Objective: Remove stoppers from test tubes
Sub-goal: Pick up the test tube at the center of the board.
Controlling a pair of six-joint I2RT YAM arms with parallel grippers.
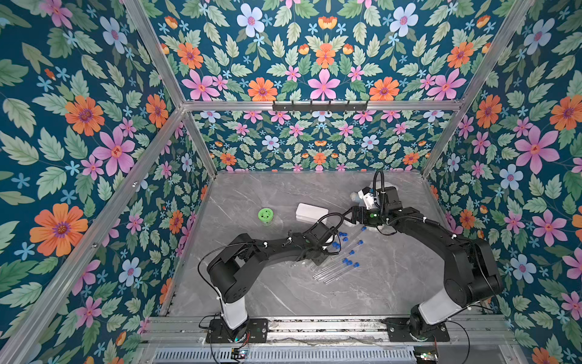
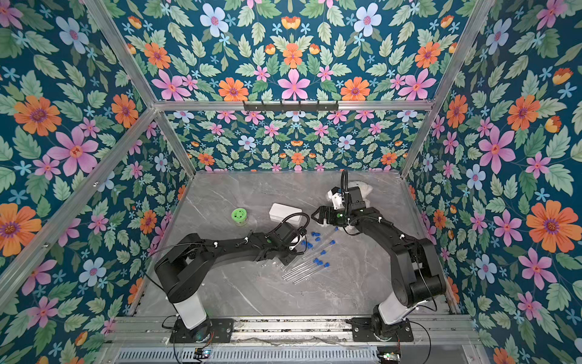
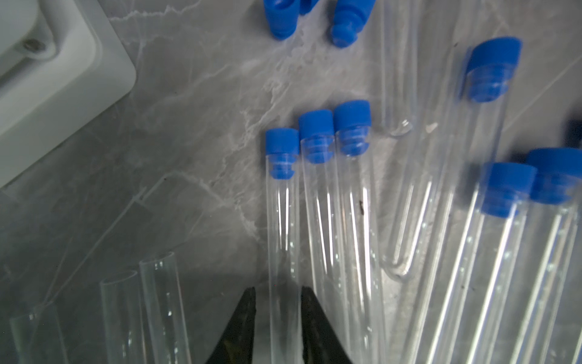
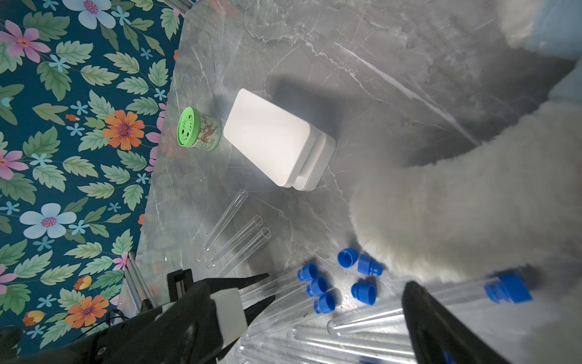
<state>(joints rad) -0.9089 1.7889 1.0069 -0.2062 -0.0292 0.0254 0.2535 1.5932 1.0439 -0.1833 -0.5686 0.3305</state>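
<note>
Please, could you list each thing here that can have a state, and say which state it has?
left tool: part open, astride stoppered tube
right tool: open, empty
other stoppered tubes: plugged, lying flat
open tubes: unplugged, lying flat
loose stoppers: pulled out, lying free
white box: closed
green jar: lid on

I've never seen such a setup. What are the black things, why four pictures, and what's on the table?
They are two robot arms, each ending in a two-fingered gripper. Two pictures look down from overhead; the other two come from cameras on the arms' wrists. On the grey table lie test tubes, some plugged with blue stoppers, some open, with loose stoppers, a white box, a green-lidded jar and a white fluffy thing. The left gripper straddles one stoppered tube; whether it pinches it yet is unclear. The right gripper is open and empty.
</note>
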